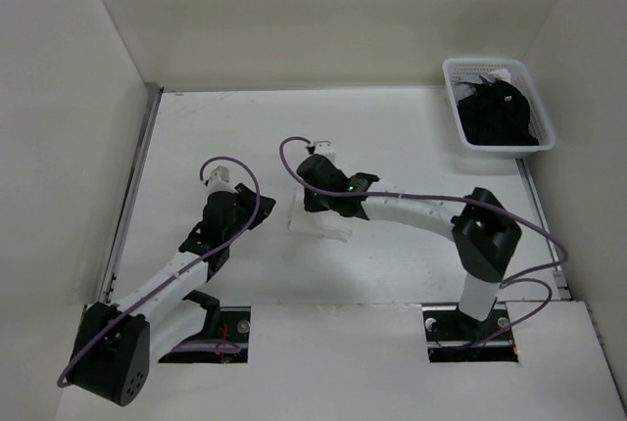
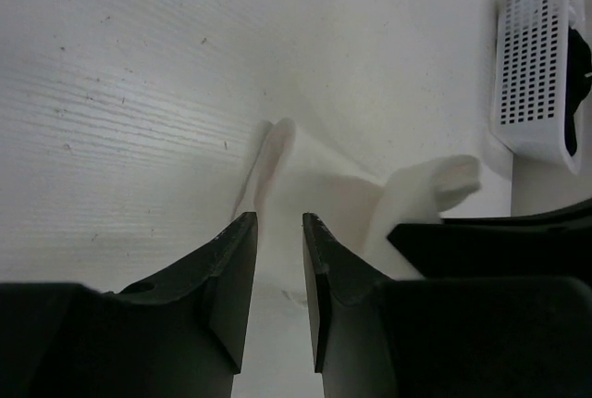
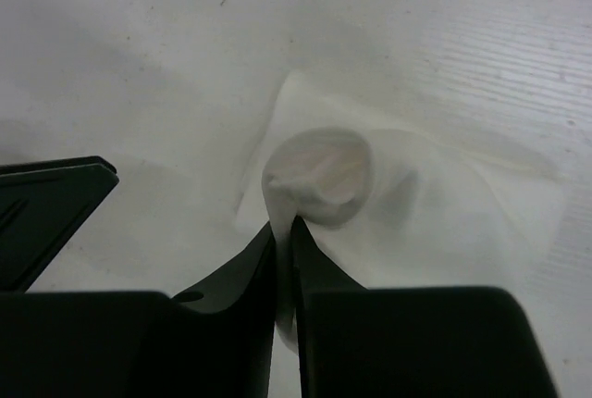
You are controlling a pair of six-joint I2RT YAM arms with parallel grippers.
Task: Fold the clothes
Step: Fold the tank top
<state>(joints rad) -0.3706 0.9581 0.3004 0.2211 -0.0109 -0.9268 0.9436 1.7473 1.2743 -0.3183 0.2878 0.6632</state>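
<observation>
the right gripper [image 3: 284, 231] has its jaws pressed nearly together, with a raised fold of the white garment [image 3: 444, 204] pinched between them; the cloth balloons into a rounded puff just past the tips, at 12 o'clock from them. the left gripper [image 2: 276, 231] stands partly spread, with a clear gap between its fingers. white cloth shows through that gap, but whether the pads actually touch it is hard to tell from this angle.

from above, the white garment [image 1: 318, 225] lies as a small bunched patch near the middle of the table [image 1: 392, 137]. the right gripper [image 1: 321, 206] is over it, and the left gripper [image 1: 260, 208] is just beside it at 9 o'clock.

only the overhead view shows both arms and the whole basket [image 1: 454, 98], well apart at 2 o'clock from the garment, with black garments [image 1: 495, 113] inside. the left wrist view alone shows the garment [image 2: 324, 185] standing up in two soft ridges, plus the basket's [image 2: 532, 65] mesh wall at 2 o'clock. only the right wrist view shows the pinch itself.
</observation>
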